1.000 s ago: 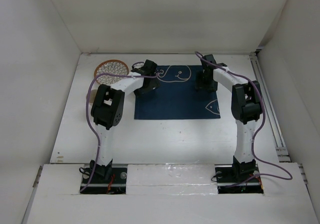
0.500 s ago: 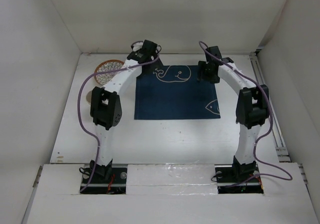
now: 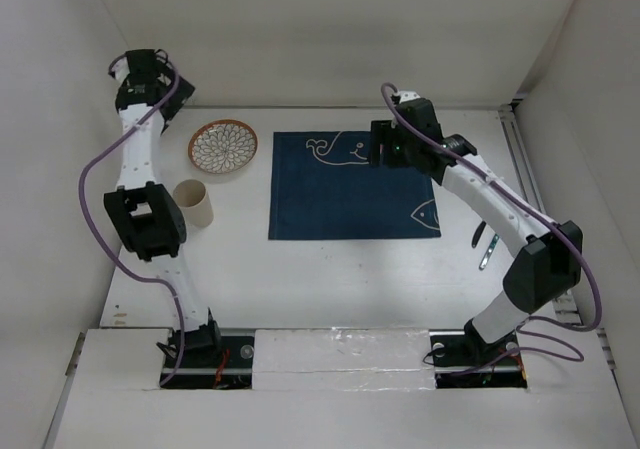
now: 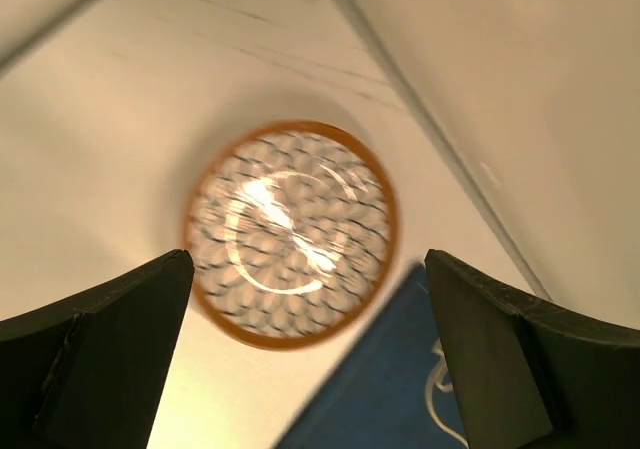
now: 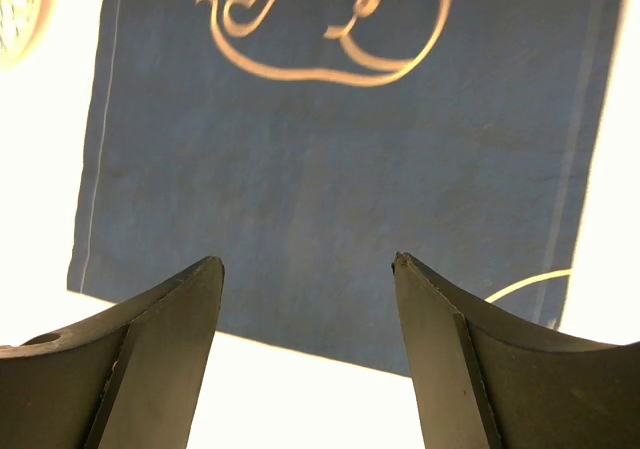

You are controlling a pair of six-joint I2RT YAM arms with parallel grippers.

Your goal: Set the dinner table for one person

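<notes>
The left gripper (image 4: 305, 269) hangs wide open above the round orange-rimmed patterned plate (image 4: 290, 234) near the white matte surface (image 3: 330, 269) far-left corner; the right gripper (image 5: 305, 264), open and empty, hangs over the navy cloth placemat (image 5: 330, 169).

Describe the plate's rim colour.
The plate has an orange-brown rim, clearest in the left wrist view.

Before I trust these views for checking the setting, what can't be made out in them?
Cutlery, top view: partly under the right arm, too small to name the pieces.
Plate, left wrist view: its pattern is blurred.
Plate, right wrist view: cut off by the top-left corner.
</notes>
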